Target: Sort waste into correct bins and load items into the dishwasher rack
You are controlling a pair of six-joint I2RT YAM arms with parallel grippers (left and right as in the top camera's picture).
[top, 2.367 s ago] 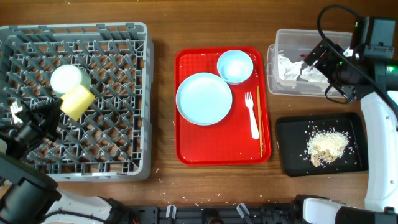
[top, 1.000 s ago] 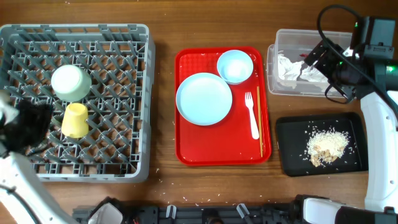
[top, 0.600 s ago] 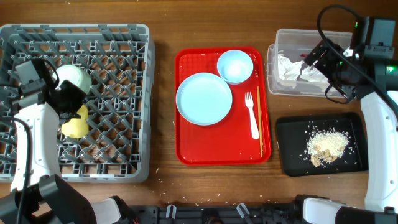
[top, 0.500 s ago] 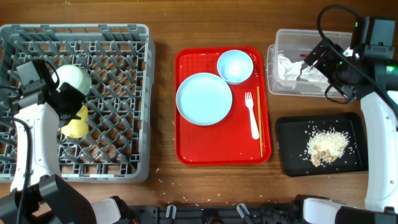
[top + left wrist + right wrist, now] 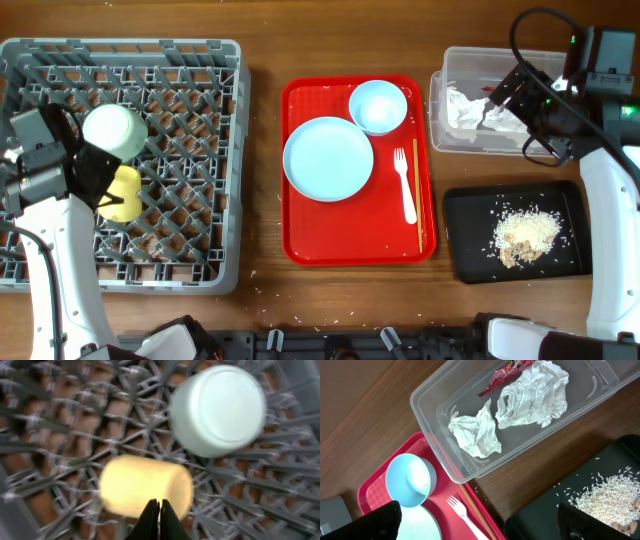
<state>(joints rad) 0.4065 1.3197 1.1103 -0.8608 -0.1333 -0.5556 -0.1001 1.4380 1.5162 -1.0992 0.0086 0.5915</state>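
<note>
Left fingers: the left gripper [image 5: 155, 507] is hovering over the dishwasher rack [image 5: 200, 90] with its fingers pressed together, pinching nothing.
Cup: the small yellow cup [image 5: 146, 485] is lying on its side among the pegs, just beyond those fingertips.
Bowl: the pale green bowl [image 5: 217, 409] is sitting upside down farther ahead of the tips and to their right, close beside the cup.
Right fingers: the right gripper [image 5: 479, 522] is holding its fingers spread wide and empty.
Waste: the crumpled napkins [image 5: 535, 395] and the red wrapper [image 5: 505, 372] are lying in the clear tub [image 5: 470, 467] ahead of the right fingers; the rice [image 5: 525, 235] is lying in the black tray [image 5: 460, 215] off to their right.
Progress: the sorting is looking finished, and the loading is looking about a third done.
Left to load: the light blue plate [image 5: 328, 158], small dish [image 5: 377, 106], white fork [image 5: 405, 185] and chopsticks [image 5: 418, 210] are waiting on the red serving tray [image 5: 300, 250], well apart from the left fingers.
Surface: the wooden table [image 5: 260, 40] is carrying a few whitish crumbs near its front edge.
Room: nothing beyond the table is showing.
</note>
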